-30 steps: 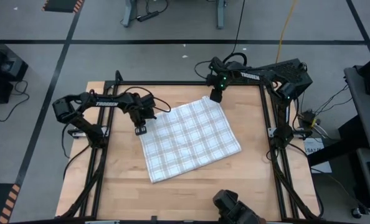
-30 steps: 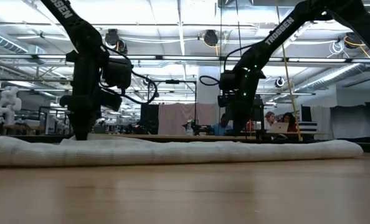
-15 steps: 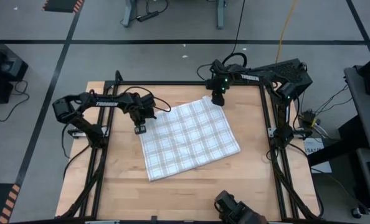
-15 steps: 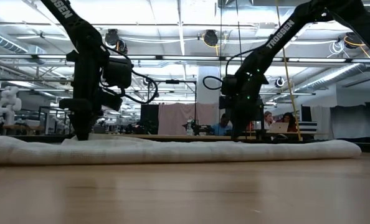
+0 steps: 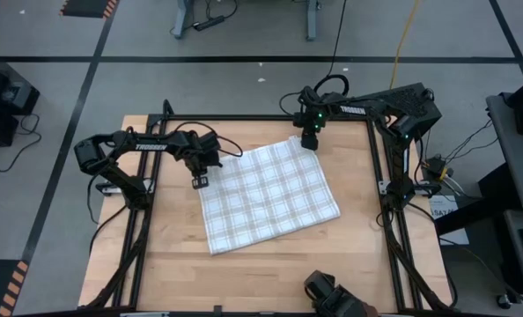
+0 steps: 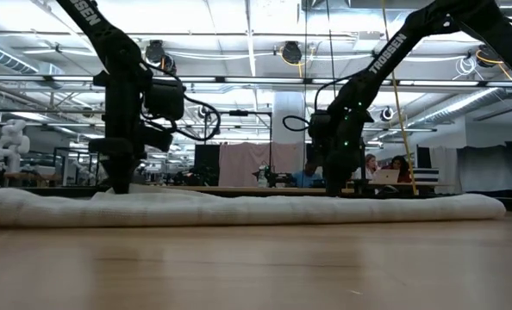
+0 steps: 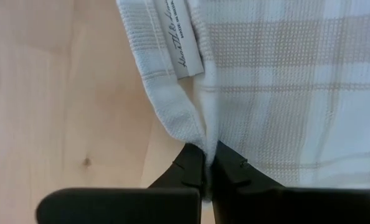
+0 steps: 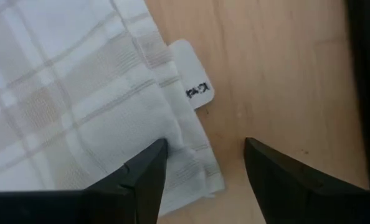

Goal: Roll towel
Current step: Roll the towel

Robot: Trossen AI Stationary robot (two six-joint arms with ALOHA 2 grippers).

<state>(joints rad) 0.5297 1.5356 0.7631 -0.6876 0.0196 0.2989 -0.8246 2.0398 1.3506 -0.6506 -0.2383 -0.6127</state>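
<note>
The checked towel (image 5: 268, 195) lies spread flat on the wooden table, turned at an angle; the low view shows it as a low white strip (image 6: 239, 209). My left gripper (image 5: 198, 183) points down at the towel's left corner and is shut on it (image 7: 208, 169), beside a white label (image 7: 184, 46). My right gripper (image 5: 307, 141) is low over the towel's far corner and stands open (image 8: 205, 165). One finger (image 8: 149, 171) is over the cloth and the other (image 8: 266, 168) over bare wood. A second small label (image 8: 194, 84) sticks out at that corner's edge. My left gripper pinches a small raised fold of the towel's edge (image 7: 205, 140) between its two fingers, just beside the label at the left corner. The fingers come from above, pointing down. The cloth ridges up into the fingers, and the remainder of the towel lies flat on the table.
Black frame rails (image 5: 378, 176) run along the table's sides and far edge. Bare wood (image 5: 270, 273) stretches between the towel and the near edge, where a dark camera mount (image 5: 332, 295) sits. In the low view, people sit at desks (image 6: 385, 170) far behind the table.
My right gripper has sunk toward the towel's far corner, shifting slightly toward the table's right edge. The towel and my left gripper have shifted slightly toward the table's far edge.
</note>
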